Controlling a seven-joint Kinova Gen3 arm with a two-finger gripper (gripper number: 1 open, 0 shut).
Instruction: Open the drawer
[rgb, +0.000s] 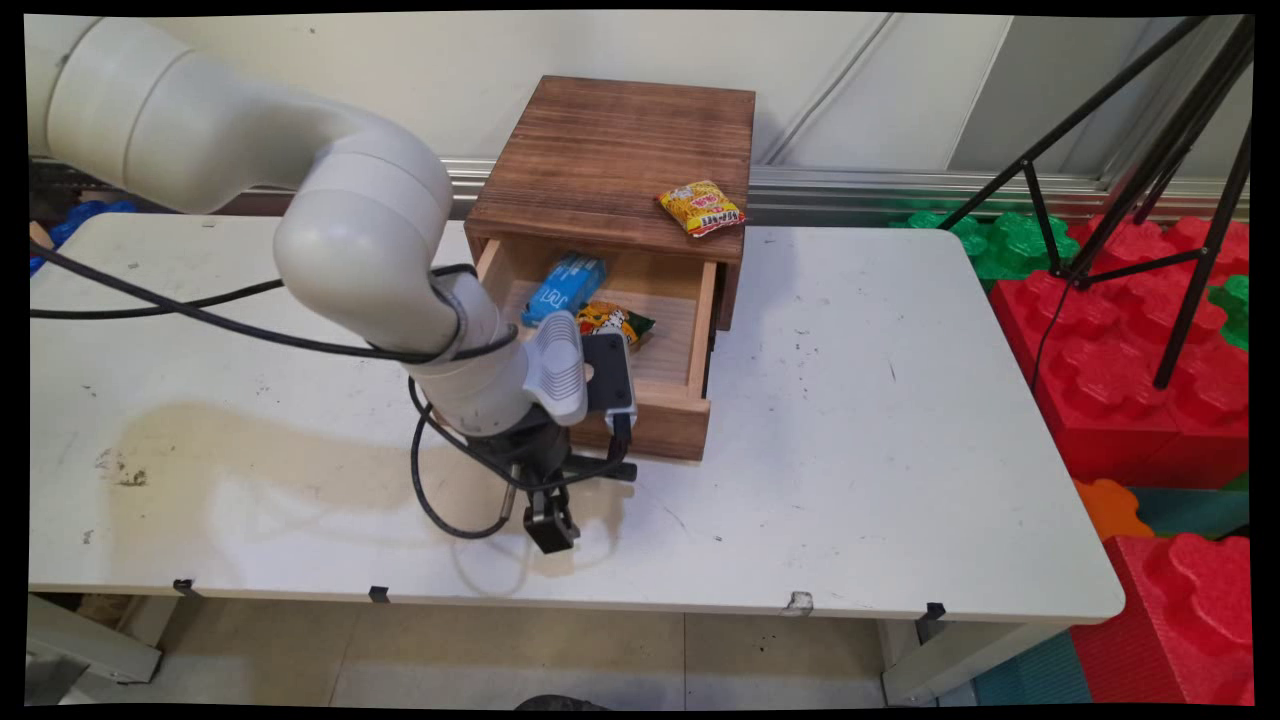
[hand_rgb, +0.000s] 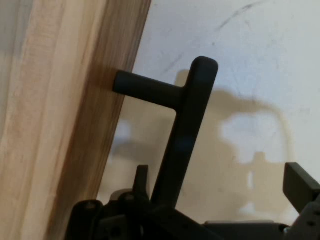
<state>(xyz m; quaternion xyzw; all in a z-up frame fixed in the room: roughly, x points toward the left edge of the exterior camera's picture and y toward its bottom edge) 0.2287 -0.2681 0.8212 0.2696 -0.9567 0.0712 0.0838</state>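
Note:
A brown wooden box (rgb: 610, 160) stands at the back of the white table (rgb: 850, 450), and its drawer (rgb: 670, 425) is pulled out toward me. Inside the drawer lie a blue packet (rgb: 565, 287) and a yellow-green snack packet (rgb: 612, 322). A yellow snack packet (rgb: 702, 208) rests on the box top. My gripper (rgb: 550, 530) hangs just in front of the drawer front, low over the table. In the hand view the drawer's black handle (hand_rgb: 190, 125) sticks out of the wooden front (hand_rgb: 60, 125). Its bar runs between the spread fingers of my open gripper (hand_rgb: 220, 180), closer to the left one.
Black cables (rgb: 200, 310) trail from the arm across the left of the table. A black tripod (rgb: 1180, 200) stands off the table at the right, over red (rgb: 1120, 380) and green foam blocks (rgb: 1010, 245). The table's near edge (rgb: 600, 600) is close below the gripper.

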